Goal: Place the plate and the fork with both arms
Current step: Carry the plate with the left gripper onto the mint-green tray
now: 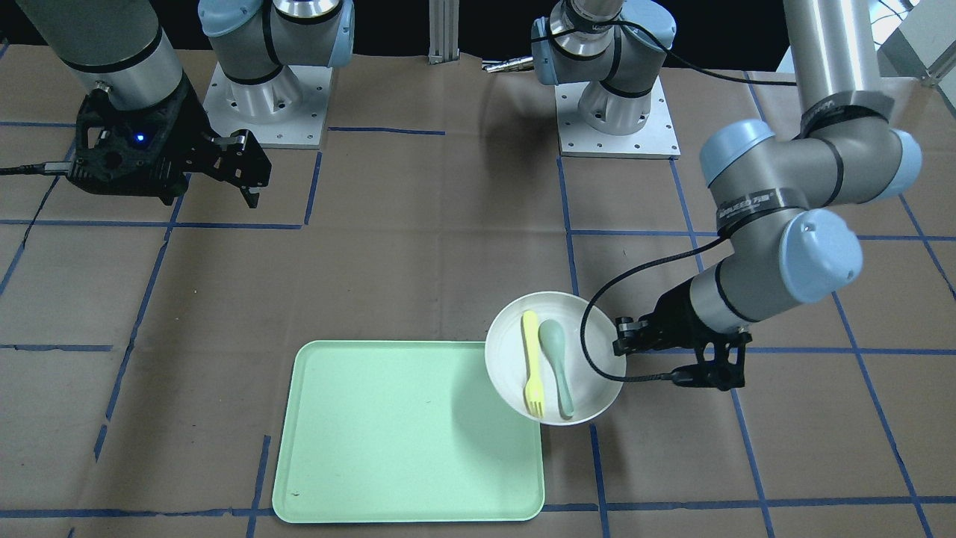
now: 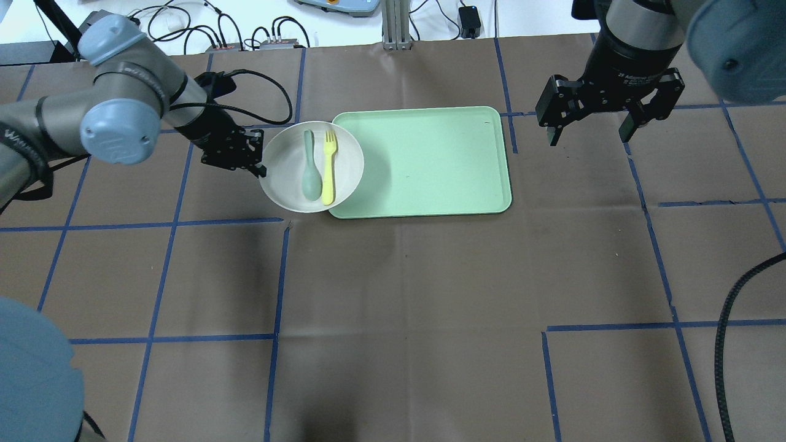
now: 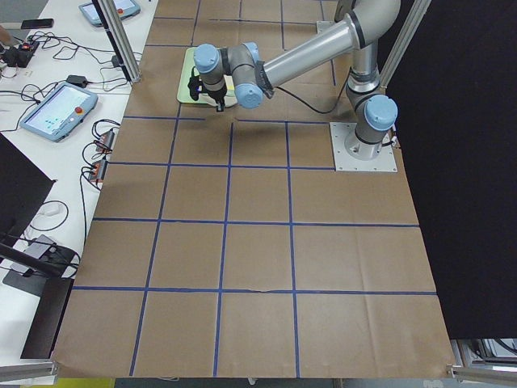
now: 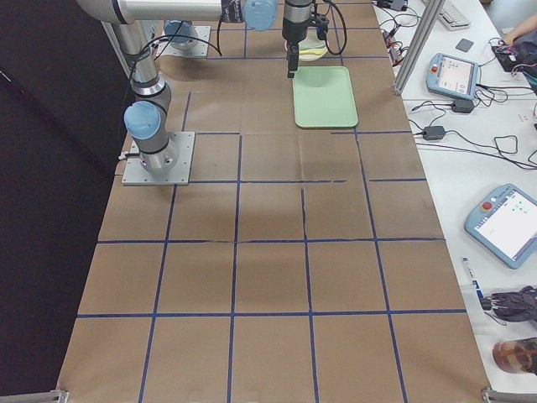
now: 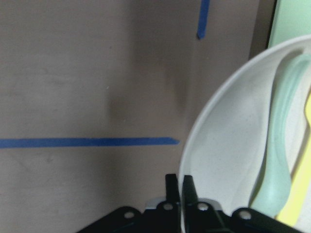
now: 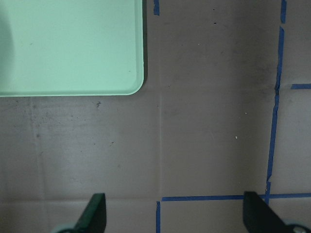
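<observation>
The off-white plate (image 1: pixel 508 359) carries the pale yellow fork (image 1: pixel 532 364) and a grey-green spoon (image 1: pixel 556 359) side by side. My left gripper (image 1: pixel 624 345) is shut on the plate's rim, seen close in the left wrist view (image 5: pixel 179 182). The plate (image 2: pixel 282 166) hangs over the left end of the pale green tray (image 2: pixel 430 159) and casts a shadow on it. The fork (image 2: pixel 329 166) lies nearest the tray. My right gripper (image 2: pixel 587 132) is open and empty, above the table to the right of the tray.
The brown table cover carries a grid of blue tape lines (image 2: pixel 276 276). The tray's corner shows in the right wrist view (image 6: pixel 68 43), with bare cover below the open right gripper (image 6: pixel 175 216). Both arm bases (image 1: pixel 616 112) stand at the robot's edge.
</observation>
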Action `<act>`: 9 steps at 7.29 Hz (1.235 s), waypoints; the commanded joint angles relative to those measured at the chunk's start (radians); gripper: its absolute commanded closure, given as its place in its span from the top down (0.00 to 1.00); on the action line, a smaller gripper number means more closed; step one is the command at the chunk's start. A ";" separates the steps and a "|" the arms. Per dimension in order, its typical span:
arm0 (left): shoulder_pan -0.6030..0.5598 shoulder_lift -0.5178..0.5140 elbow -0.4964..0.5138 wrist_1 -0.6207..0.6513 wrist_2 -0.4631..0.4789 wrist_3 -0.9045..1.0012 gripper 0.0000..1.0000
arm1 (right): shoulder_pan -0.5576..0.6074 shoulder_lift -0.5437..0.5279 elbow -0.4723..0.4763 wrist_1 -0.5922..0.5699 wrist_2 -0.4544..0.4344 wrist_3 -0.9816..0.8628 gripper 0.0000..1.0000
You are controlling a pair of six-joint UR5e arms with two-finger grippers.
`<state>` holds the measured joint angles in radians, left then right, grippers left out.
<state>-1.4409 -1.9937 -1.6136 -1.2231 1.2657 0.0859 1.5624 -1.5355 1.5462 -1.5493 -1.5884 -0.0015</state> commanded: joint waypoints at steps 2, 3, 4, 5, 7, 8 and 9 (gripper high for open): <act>-0.186 -0.300 0.348 0.001 -0.014 -0.103 0.00 | 0.001 0.000 0.000 0.000 -0.001 0.000 1.00; -0.222 -0.354 0.413 -0.012 -0.012 -0.112 0.00 | -0.001 0.000 0.000 0.000 -0.002 0.000 1.00; -0.240 -0.376 0.431 -0.015 -0.008 -0.112 0.00 | -0.001 0.000 0.000 0.000 -0.002 0.000 1.00; -0.240 -0.379 0.431 -0.015 -0.009 -0.112 0.00 | -0.001 0.000 0.000 0.000 -0.004 0.000 1.00; -0.253 -0.376 0.420 -0.021 -0.008 -0.112 0.01 | -0.001 0.000 0.000 0.002 -0.005 0.000 1.00; -0.253 -0.375 0.419 -0.027 -0.006 -0.109 0.01 | -0.001 0.000 0.002 0.002 -0.002 0.000 1.00; -0.253 -0.370 0.414 -0.042 -0.005 -0.100 0.04 | -0.001 0.000 0.003 0.003 0.002 0.000 1.00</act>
<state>-1.6924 -2.3676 -1.1948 -1.2518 1.2592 -0.0216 1.5616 -1.5355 1.5478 -1.5476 -1.5905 -0.0015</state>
